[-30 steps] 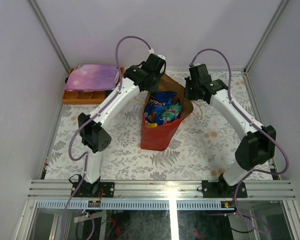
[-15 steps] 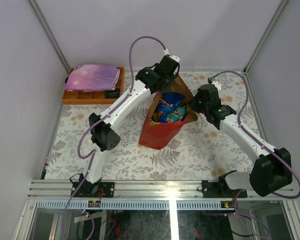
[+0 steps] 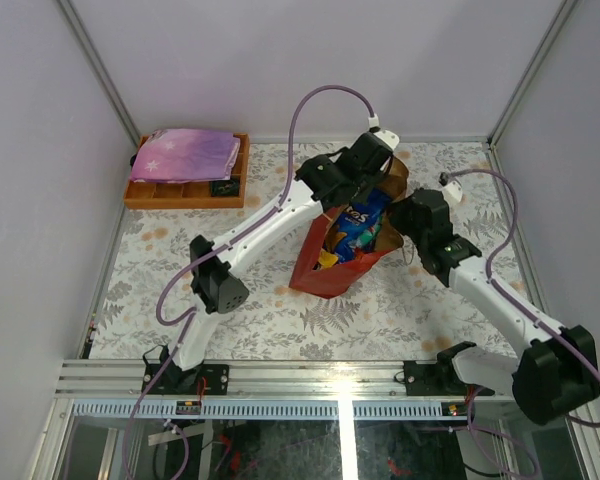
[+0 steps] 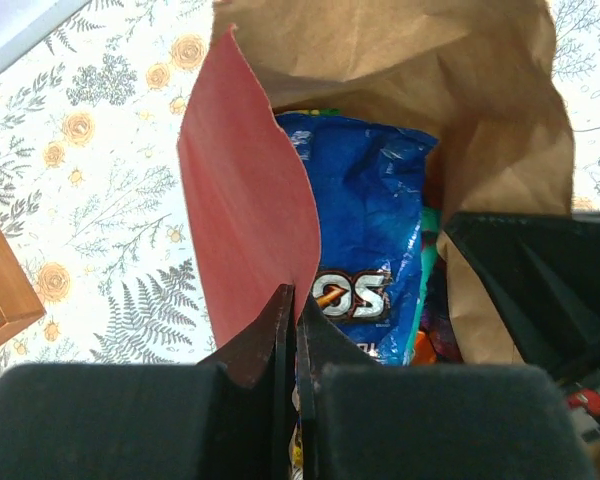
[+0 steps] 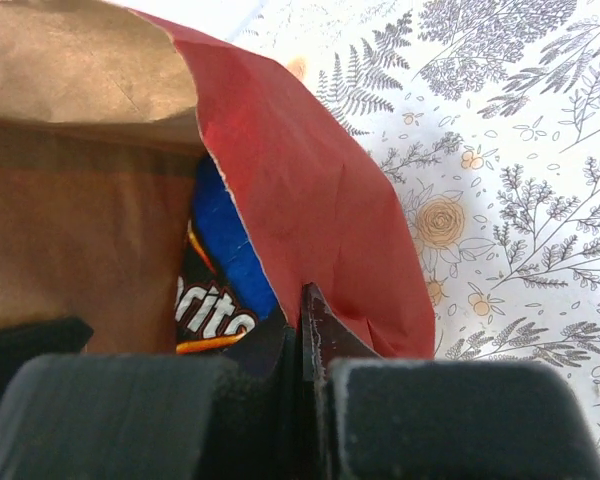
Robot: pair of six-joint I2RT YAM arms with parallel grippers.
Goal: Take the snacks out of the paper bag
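Top external view: the floral-print table (image 3: 180, 290) takes up the middle of the frame, with both arms reaching from the 6 o'clock edge toward its middle. The red paper bag (image 3: 315, 275) sits a little toward 3 o'clock of the table's centre. It leans over with its base toward 7 o'clock and its open, kraft-brown mouth toward 1 o'clock. At the 10 o'clock corner, well apart from the bag, lies an orange compartment tray (image 3: 180, 192) with a pink-purple starry pouch (image 3: 185, 153) resting across it.

The blue Doritos bag (image 3: 360, 220) is inside the paper bag, its top showing at the mouth. In the left wrist view it stands against the brown inner wall. Beside it, toward 3 o'clock, are the edge of a green packet (image 4: 427, 225) and a bit of an orange packet (image 4: 425, 350). How many more small snacks lie underneath cannot be told.

The left gripper (image 4: 294, 300) is closed tight, pinching the red rim of the paper bag between its fingers. The right gripper (image 5: 302, 300) is likewise closed on the opposite red wall, with the Doritos bag just behind that wall, toward 9 o'clock.
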